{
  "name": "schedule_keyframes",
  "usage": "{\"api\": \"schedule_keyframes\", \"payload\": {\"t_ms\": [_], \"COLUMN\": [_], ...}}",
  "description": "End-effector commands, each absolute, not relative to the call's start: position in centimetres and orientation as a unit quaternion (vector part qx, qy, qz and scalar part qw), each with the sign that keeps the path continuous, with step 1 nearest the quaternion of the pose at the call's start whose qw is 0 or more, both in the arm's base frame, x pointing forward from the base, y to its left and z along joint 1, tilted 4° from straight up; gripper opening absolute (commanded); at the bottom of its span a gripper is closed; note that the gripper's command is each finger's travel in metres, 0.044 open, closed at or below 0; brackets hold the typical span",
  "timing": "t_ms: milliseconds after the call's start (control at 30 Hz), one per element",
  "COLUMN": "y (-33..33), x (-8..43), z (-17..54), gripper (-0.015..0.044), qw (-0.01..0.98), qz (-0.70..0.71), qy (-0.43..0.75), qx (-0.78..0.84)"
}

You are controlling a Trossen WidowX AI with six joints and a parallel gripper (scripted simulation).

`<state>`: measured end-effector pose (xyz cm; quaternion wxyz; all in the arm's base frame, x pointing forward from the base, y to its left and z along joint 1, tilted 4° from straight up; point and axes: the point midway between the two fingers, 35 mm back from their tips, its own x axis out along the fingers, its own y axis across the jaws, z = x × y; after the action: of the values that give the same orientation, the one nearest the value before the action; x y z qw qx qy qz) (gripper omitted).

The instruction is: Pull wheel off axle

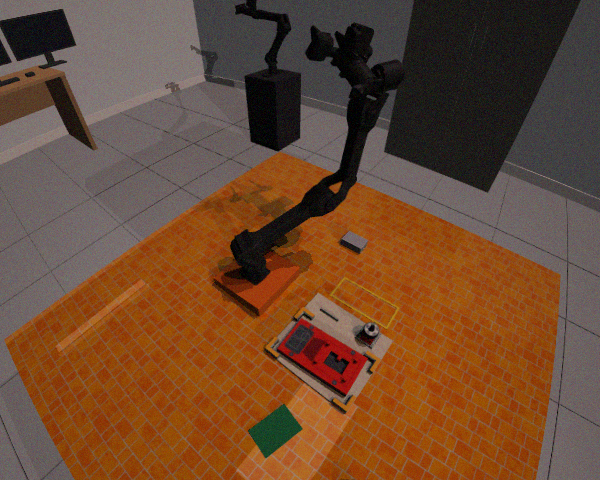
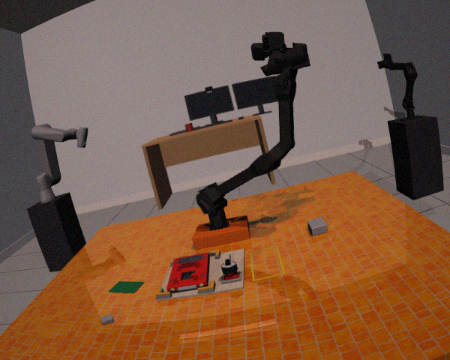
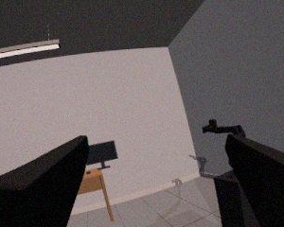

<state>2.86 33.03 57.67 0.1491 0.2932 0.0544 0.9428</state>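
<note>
Wheel (image 1: 368, 330) (image 2: 229, 267) on upright axle (image 2: 229, 257), at edge of grey board (image 1: 336, 324) (image 2: 238, 267) w/ red car body (image 1: 325, 356) (image 2: 188, 271), yellow marked area (image 1: 397, 316) (image 2: 267, 277) just beside board, gripper (image 3: 159, 143) high up, well apart from wheel, jaws spread wide, nothing btwn, green patch (image 1: 275, 430) (image 2: 126, 286) nearby.

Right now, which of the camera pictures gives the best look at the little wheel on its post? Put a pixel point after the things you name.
The exterior view: it shows the wheel (image 1: 371, 329) (image 2: 229, 267) from the side, with the post's tip (image 2: 229, 257) poking out above. The top view shows it small, from above. The wrist view misses it.
</note>
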Motion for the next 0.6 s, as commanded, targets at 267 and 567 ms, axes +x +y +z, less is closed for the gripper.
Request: {"api": "schedule_keyframes", "payload": {"t_ms": [267, 567], "y": [28.9, 22.2], "x": [-1.7, -5.6], "z": [59.8, 62.7], "gripper": [0.03, 0.03], "qw": [0.057, -0.063], "qz": [0.949, 0.943], "qy": [0.067, 0.095], "qx": [0.304, 0.314]}}
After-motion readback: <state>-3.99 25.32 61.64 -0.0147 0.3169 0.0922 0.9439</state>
